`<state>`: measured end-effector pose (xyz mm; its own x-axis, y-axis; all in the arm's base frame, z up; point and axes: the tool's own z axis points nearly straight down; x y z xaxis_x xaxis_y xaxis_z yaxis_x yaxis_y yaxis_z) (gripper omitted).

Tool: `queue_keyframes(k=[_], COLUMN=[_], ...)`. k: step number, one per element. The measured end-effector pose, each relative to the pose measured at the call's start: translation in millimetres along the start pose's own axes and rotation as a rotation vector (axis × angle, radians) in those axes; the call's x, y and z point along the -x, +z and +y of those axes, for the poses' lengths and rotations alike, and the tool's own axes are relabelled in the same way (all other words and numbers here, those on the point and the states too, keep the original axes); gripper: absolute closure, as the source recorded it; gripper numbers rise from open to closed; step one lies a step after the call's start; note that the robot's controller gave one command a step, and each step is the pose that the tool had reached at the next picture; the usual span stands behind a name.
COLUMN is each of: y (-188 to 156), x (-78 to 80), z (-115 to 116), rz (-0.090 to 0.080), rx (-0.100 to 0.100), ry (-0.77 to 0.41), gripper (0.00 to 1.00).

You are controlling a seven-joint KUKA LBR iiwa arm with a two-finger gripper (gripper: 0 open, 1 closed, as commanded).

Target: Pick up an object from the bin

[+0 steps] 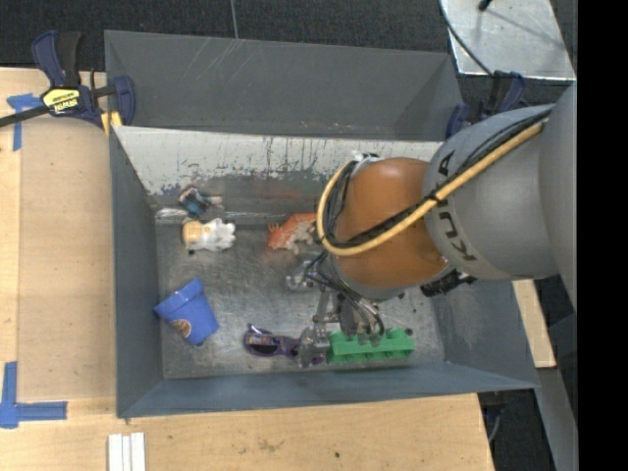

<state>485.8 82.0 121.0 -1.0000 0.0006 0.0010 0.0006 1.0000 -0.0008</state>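
The gripper is low at the bin's near wall, right of the middle, at the left end of a green studded block, with a small purple thing just to its left (whether it is spread or closed cannot be told). A blue cup lies tipped near the left wall; a white-and-yellow toy and an orange scrap lie farther back.

You see a matt grey metal bin, its floor scuffed and scratched; the green studded plastic brick looks smooth.
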Motion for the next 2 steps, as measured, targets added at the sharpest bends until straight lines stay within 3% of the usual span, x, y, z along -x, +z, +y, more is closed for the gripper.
queue_keyframes(k=[1, 2], y=[35.4, 44.9], x=[-1.2, 4.2], z=[1.9, -0.7], rz=[-0.002, -0.023], rx=[0.001, 0.003], ry=[0.216, -0.016], gripper=[0.0, 1.0])
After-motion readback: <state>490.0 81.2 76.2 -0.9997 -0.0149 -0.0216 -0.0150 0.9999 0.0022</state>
